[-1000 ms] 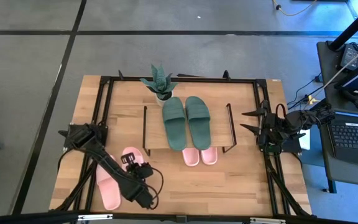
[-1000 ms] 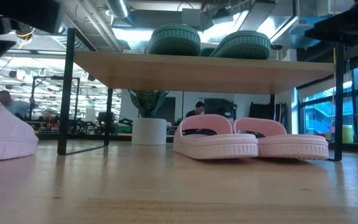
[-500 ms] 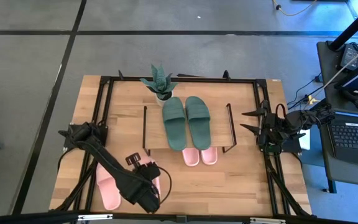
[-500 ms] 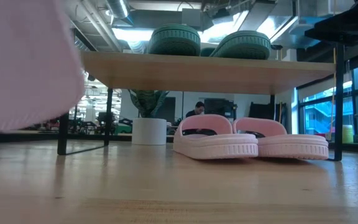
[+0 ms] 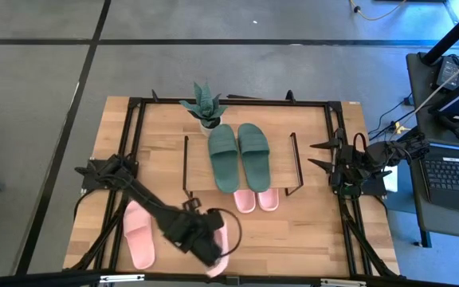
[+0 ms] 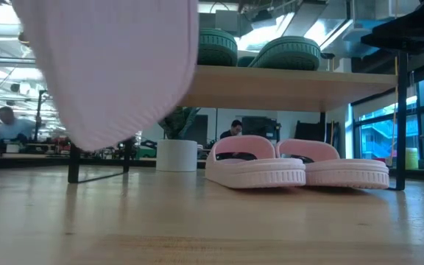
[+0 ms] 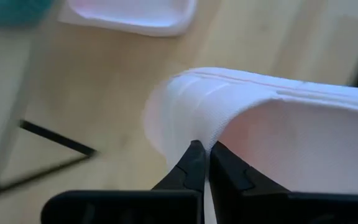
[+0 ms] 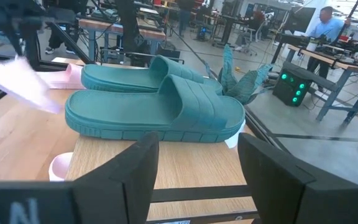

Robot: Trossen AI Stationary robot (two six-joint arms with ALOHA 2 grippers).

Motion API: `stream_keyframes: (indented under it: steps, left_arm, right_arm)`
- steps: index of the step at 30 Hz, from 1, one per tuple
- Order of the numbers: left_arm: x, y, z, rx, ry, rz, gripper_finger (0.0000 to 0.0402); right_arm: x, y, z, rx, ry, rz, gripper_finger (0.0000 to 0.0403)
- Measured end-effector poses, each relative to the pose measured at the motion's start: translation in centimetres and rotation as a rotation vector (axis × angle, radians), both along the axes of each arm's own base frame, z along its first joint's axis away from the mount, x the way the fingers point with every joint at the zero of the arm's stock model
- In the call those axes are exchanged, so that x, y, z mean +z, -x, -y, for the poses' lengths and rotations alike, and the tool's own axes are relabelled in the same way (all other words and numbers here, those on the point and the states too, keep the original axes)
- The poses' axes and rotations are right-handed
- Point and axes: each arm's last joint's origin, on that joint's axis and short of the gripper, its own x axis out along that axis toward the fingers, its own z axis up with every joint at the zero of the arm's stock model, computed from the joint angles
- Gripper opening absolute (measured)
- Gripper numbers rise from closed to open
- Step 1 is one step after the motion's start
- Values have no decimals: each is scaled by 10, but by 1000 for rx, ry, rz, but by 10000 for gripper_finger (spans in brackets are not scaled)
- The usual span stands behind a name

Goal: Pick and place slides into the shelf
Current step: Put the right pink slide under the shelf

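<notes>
Pink slide, held: a light pink slide (image 5: 223, 247) is clamped by the left gripper (image 5: 202, 239), lifted near the counter's front edge, around its middle.
Left fingers: pressed fully together on a thin edge of that slide (image 7: 194, 165), as the left wrist view shows.
Its direction: in the high view its long axis runs roughly front to back, tilted; which end is the toe cannot be told.
Pink slide, loose: its mate (image 5: 138, 233) lies flat near the front left corner, long axis front to back.
Shelf: the shelf (image 5: 198, 171) stands mid-counter; the dark green pair (image 5: 239, 154) lies side by side on its top board, and a pink pair (image 6: 293, 163) sits under it, ends poking out toward the front.
Right gripper: the right gripper (image 5: 319, 155) waits at the right edge, fingers (image 8: 132, 171) about half open, holding nothing.
Low view only: the held slide (image 6: 116, 66) hangs clear above the counter (image 6: 197, 228).
Plant: a potted plant (image 5: 204, 106) stands behind the shelf.
</notes>
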Motion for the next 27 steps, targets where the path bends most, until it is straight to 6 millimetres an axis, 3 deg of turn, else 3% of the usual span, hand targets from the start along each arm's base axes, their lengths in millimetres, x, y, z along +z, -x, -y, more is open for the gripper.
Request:
stream_keyframes:
  steps: [8,13,20,27]
  left_arm:
    - [-48,-41,-29,-171,-112,-180,0]
    - [-65,-60,-47,-218,-148,-204,0]
    - [-73,-70,-64,-245,-198,-232,0]
    - [-73,-71,-64,-352,-230,-245,0]
  right_arm:
    - [0,0,0,0,0,0,220]
    - [0,0,0,0,0,0,220]
    - [0,0,0,0,0,0,220]
    - [0,0,0,0,0,0,220]
